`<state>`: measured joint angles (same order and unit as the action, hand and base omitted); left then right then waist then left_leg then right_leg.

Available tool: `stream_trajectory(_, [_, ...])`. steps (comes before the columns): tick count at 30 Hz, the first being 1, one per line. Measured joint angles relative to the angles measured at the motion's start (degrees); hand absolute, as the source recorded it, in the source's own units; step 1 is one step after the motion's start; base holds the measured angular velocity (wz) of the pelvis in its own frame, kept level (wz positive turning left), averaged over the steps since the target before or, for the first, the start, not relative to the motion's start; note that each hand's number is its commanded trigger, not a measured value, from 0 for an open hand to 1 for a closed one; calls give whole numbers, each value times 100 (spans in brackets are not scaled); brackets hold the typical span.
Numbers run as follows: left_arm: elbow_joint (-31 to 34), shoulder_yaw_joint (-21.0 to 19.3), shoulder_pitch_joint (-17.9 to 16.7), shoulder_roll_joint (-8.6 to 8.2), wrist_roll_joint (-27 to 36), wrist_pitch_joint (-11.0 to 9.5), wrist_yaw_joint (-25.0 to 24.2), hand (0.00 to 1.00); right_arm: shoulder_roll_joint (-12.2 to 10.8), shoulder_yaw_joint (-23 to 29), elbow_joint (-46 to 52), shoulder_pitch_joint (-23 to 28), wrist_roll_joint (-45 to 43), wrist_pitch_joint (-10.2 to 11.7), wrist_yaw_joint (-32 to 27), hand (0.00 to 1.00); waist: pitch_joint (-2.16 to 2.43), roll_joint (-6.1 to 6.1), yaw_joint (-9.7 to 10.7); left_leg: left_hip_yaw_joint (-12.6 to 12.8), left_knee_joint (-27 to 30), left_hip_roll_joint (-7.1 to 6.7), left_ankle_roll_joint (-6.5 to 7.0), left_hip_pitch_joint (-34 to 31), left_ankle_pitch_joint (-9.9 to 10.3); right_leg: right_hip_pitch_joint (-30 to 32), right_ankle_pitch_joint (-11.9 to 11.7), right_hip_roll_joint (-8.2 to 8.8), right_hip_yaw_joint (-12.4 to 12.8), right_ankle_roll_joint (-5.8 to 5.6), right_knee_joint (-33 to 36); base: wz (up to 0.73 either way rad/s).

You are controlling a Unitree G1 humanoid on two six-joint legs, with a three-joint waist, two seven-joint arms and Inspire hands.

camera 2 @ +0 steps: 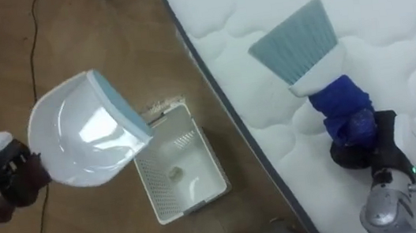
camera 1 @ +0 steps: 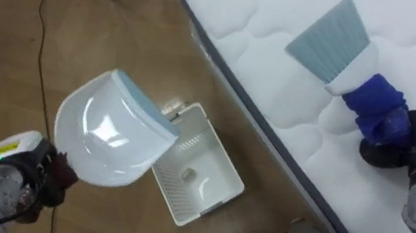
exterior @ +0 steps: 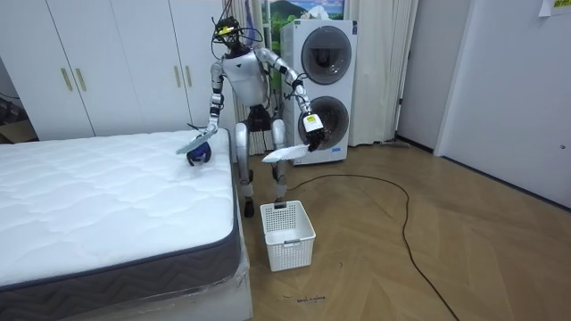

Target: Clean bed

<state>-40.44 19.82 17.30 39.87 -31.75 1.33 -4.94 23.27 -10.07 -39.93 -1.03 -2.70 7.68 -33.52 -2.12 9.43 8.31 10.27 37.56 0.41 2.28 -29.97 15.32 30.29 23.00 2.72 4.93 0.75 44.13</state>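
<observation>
Lower left of the frame: left hand (camera 1: 28, 177) curled tight round the handle of a white dustpan (camera 1: 110, 132), held up off the wooden floor (camera 1: 87, 36). Pan tilted, its pale blue lip turned toward the white basket (camera 1: 204, 210) at centre bottom and overlapping the basket's upper left corner in the picture. Inside the pan, nothing to make out beyond glare. On the basket's bottom, one small pale scrap (camera 1: 188, 173).

Lower right: right hand (camera 1: 398, 145) clenched on the blue-wrapped handle of a brush (camera 1: 334, 41), bristles fanned toward the upper left and resting on the white quilted bed (camera 1: 275, 13), well in from its grey edge.

In the room view, standing at the bed's far corner, basket on the floor just off the bed's side.

Judged as far along: sweeping apparently done, no litter visible on the quilting, tipping into the basket seemingly under way or just finished. Left, at a guess: emptying whatever remains in the pan and setting both tools down.
</observation>
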Motion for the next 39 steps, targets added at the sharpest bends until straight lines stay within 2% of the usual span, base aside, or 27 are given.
stream_trajectory(5, [849,-386,-378,-241,528,-26,225,100,-1,21,7,344,70,-32,-2,0,45,-62,-129,-113,-139,11,-7,334,10,-492,-183,-95,85,-96,-531,-14])
stream_trajectory(6, [1010,-462,-455,-330,631,-56,258,100,-8,23,18,434,75,-38,-2,0,72,-111,-155,-123,-286,8,-7,500,10,-602,-224,-100,127,-127,-666,-30])
stream_trajectory(8, [1158,-500,-491,-392,641,-118,282,100,-27,87,38,562,60,-67,5,0,99,-169,-194,-132,-409,-8,-5,716,12,-790,-316,-99,149,-151,-851,-39])
stream_trajectory(10, [1457,-779,-789,-560,640,-119,394,100,-129,243,248,837,72,-225,13,0,126,-329,-266,16,-643,-15,2,1143,27,-1052,-472,-123,226,-186,-1088,-75])
stream_trajectory(11, [1553,-879,-933,-620,644,-121,434,100,-139,243,328,916,77,-236,18,0,140,-374,-307,109,-748,10,15,1294,44,-1113,-523,-126,197,-194,-1158,-127])
stream_trajectory(12, [1771,-1115,-1259,-782,645,-119,479,100,-131,245,502,1043,76,-247,47,0,168,-420,-445,305,-971,93,3,1600,106,-1191,-676,-117,13,-171,-1289,-163])
stream_trajectory(13, [1961,-1298,-1569,-937,646,-117,520,100,-136,242,517,1076,109,-238,78,0,176,-459,-579,503,-1140,181,-33,1879,187,-1237,-846,-30,-495,-104,-1394,-175])
stream_trajectory(14, [2027,-1352,-1698,-1018,645,-116,567,100,-144,239,508,1076,104,-244,102,0,176,-478,-642,599,-1198,222,-31,1998,197,-1280,-930,56,-893,-51,-1449,-173])
stream_trajectory(15, [2094,-1423,-1931,-1195,686,-117,638,100,-160,239,505,1077,103,-261,136,0,179,-500,-702,755,-1317,296,-30,2201,233,-1393,-1071,206,-1535,55,-1571,-156])
stream_trajectory(16, [2158,-1444,-2138,-1327,794,-117,676,100,-201,239,506,1076,102,-257,162,0,185,-538,-707,970,-1379,339,-37,2343,276,-1471,-1148,331,-1962,120,-1593,-142])
stream_trajectory(17, [2166,-1444,-2203,-1383,841,-117,675,100,-231,241,505,1088,102,-257,173,0,192,-558,-697,1098,-1388,377,-33,2393,289,-1487,-1189,361,-2088,140,-1609,-113])
stream_trajectory(18, [2166,-1443,-2258,-1463,868,-117,675,100,-295,244,505,1139,102,-257,186,0,178,-616,-686,1318,-1397,432,-24,2483,302,-1514,-1261,412,-2244,178,-1649,-91])
stream_trajectory(20, [2168,-1443,-2292,-1491,880,-118,676,100,-377,244,505,1218,100,-258,241,0,180,-687,-668,1627,-1422,533,-24,2590,316,-1543,-1444,318,-2254,226,-1818,-91])
stream_trajectory(21, [2186,-1451,-2321,-1491,935,-118,688,100,-384,244,508,1247,112,-258,273,0,187,-685,-674,1847,-1458,618,-30,2647,320,-1599,-1622,221,-2275,268,-2010,-102])
stream_trajectory(22, [2232,-1488,-2387,-1499,1008,-119,713,100,-384,247,508,1251,127,-258,304,0,191,-685,-684,2126,-1526,695,-25,2736,326,-1640,-1689,217,-2387,250,-2034,-101])
stream_trajectory(23, [2256,-1522,-2423,-1531,1037,-118,718,100,-383,247,508,1257,129,-258,307,0,192,-690,-686,2244,-1558,715,-26,2798,329,-1646,-1616,251,-2413,196,-1879,-89])
stream_trajectory(25, [2324,-1542,-2478,-1672,1188,-111,744,100,-388,247,511,1319,193,-257,336,0,192,-709,-705,2606,-1754,693,-86,3086,291,-1983,-1180,477,-2379,-107,-1408,-73])
stream_trajectory(27, [2357,-1542,-2472,-1680,1432,-109,768,100,-443,245,594,1311,277,-256,393,0,184,-772,-695,2773,-1776,676,-115,3185,277,-2140,-1037,505,-2377,-147,-1527,-61])
stream_trajectory(29, [2357,-1541,-2469,-1771,1556,-86,830,100,-504,244,690,1308,393,-216,413,0,184,-785,-642,2869,-1780,683,-144,3232,261,-2158,-1038,456,-2380,-63,-1721,-45])
stream_trajectory(30, [2356,-1527,-2474,-1869,1592,-75,831,100,-544,243,683,1311,450,-207,463,0,184,-800,-572,2858,-1789,690,-158,3237,253,-2184,-1051,408,-2348,7,-1848,-33])
stream_trajectory(32, [2356,-1515,-2515,-1970,1589,-42,823,100,-616,244,680,1343,456,-213,590,0,159,-838,-537,2856,-1811,687,-177,3278,242,-2169,-1046,381,-2283,33,-1851,-27])
stream_trajectory(33, [2336,-1512,-2569,-2045,1597,2,824,100,-690,244,680,1389,441,-227,694,0,135,-894,-478,2867,-1780,695,-189,3361,236,-2160,-1030,323,-2207,55,-1853,-39])
stream_trajectory(35, [2321,-1504,-2668,-2102,1659,16,824,100,-770,242,689,1420,451,-228,816,0,151,-930,-454,2865,-1661,778,-273,3373,302,-2150,-999,276,-2187,108,-1825,-42])
stream_trajectory(38, [2243,-1395,-2726,-2129,1872,15,821,100,-774,237,699,1415,468,-229,955,0,166,-956,-412,2863,-1292,980,-388,3369,490,-2079,-879,122,-2007,218,-1668,-46])
stream_trajectory(39, [2185,-1393,-2754,-2132,1868,15,815,100,-776,239,710,1415,461,-229,1054,0,180,-979,-408,2828,-1075,1066,-423,3380,533,-2057,-797,47,-1877,259,-1575,-68])
